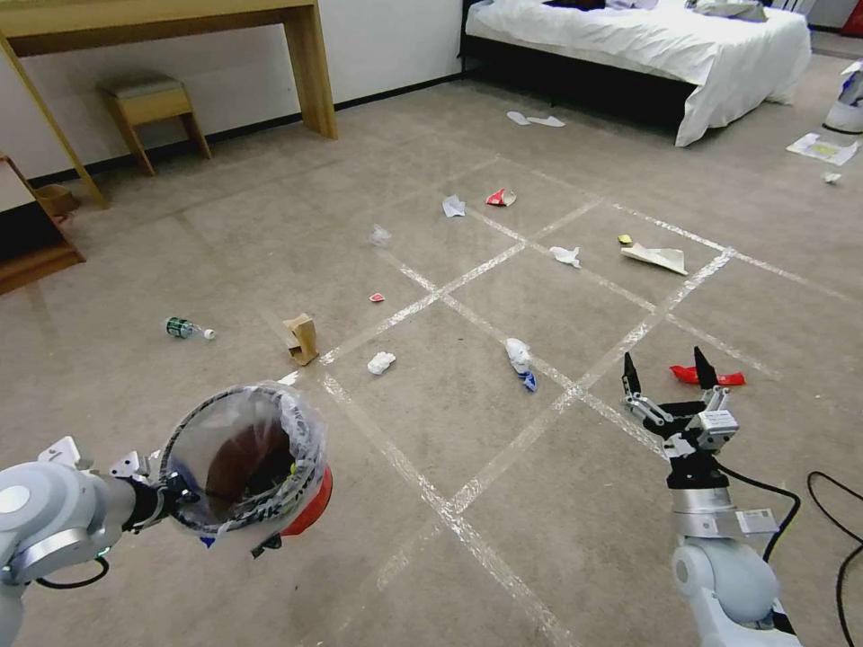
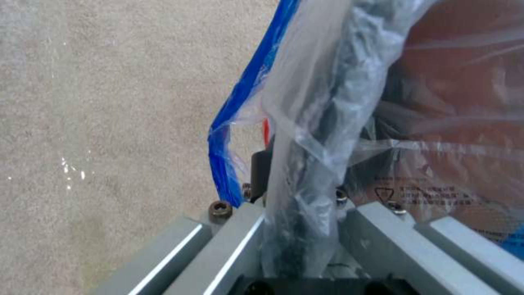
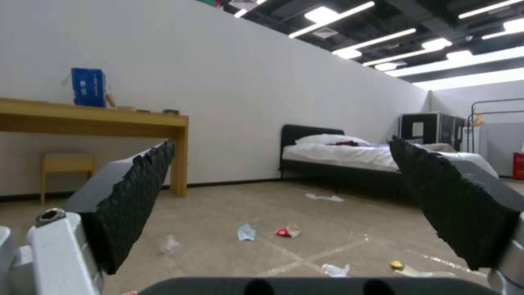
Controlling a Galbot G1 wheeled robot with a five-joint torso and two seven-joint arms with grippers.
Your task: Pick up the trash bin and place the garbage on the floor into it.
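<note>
My left gripper (image 1: 166, 490) is shut on the rim of the trash bin (image 1: 247, 454) and holds it off the floor (image 1: 467, 422) at lower left. The left wrist view shows the left gripper (image 2: 294, 205) clamped on the bin's bag-lined rim (image 2: 327, 123). My right gripper (image 1: 665, 364) hangs open at lower right, just short of a red wrapper (image 1: 710, 377). The garbage is scattered ahead: a bottle (image 1: 189, 329), a brown paper bag (image 1: 301, 339), a tissue (image 1: 380, 362), a white-blue wrapper (image 1: 520, 359) and a red-and-white cup (image 1: 501, 197). In the right wrist view, the right gripper (image 3: 283, 143) is wide apart with the cup (image 3: 286, 232) beyond.
A bed (image 1: 647, 45) stands at the back right, a wooden desk (image 1: 180, 18) and stool (image 1: 148, 103) at the back left. A white bin (image 1: 847, 103) sits at the far right edge. A black cable (image 1: 836, 512) loops on the carpet beside my right arm.
</note>
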